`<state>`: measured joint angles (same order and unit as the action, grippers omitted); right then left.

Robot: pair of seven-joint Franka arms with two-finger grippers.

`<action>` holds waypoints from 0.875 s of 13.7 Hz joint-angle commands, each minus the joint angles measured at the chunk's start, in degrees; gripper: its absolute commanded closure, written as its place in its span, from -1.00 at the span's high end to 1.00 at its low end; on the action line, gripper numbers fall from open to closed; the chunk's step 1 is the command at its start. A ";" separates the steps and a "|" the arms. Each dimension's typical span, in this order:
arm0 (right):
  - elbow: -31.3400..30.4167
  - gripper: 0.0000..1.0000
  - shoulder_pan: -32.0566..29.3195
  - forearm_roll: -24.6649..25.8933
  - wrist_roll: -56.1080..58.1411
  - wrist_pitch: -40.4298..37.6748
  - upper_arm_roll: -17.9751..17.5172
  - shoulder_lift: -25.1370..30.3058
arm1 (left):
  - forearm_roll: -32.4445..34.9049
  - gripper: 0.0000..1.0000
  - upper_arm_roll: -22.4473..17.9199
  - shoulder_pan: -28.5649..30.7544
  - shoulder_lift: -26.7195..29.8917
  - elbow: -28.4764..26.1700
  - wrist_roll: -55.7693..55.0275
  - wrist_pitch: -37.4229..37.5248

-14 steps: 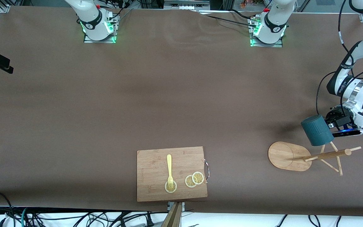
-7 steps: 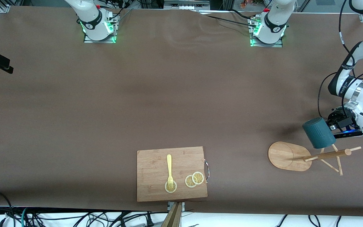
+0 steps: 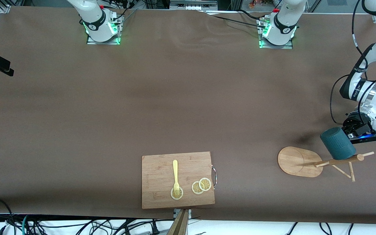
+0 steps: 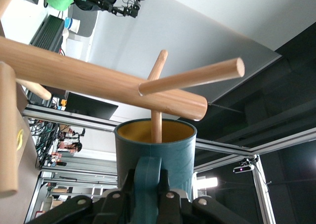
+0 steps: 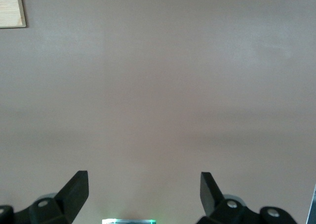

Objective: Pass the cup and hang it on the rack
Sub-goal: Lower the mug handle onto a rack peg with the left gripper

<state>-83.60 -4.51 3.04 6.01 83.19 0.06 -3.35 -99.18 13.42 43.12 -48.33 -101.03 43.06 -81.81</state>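
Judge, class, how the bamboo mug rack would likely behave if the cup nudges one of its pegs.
The rack probably feels light and stiff, being thin bamboo. Its flat oval base should resist tipping, though a hard nudge from the cup, held by the left gripper, might slide it.

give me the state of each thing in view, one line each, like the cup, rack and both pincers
Dark teal-green cup: tilted, off the table, handle gripped, one peg inside its mouth.
Light bamboo rack: standing on its oval base.
Left pincer: shut on the cup's handle, over the rack.
Right pincer: open, holding nothing, over bare table, waiting.
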 commanded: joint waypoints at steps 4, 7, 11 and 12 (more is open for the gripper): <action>-0.60 1.00 -0.67 -0.40 0.85 -0.31 -0.33 0.71 | -1.28 -1.00 0.20 -0.05 -6.61 6.99 5.10 0.42; -0.60 1.00 -0.67 -0.40 0.85 -0.31 -0.33 0.71 | -0.93 -1.00 -0.41 -0.14 -6.52 7.07 5.45 0.33; -0.69 1.00 -0.67 -0.40 0.85 -0.31 -0.33 0.71 | 0.66 0.82 -0.85 -0.23 -6.26 7.07 6.68 0.33; -0.60 1.00 -0.67 -0.40 0.85 -0.31 -0.33 0.71 | 0.75 1.00 -0.94 -0.23 -6.17 7.25 6.60 0.33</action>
<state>-83.60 -4.51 3.04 6.01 83.19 0.06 -3.35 -98.86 13.17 43.14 -53.34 -96.97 48.49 -80.28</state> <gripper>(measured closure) 0.000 0.678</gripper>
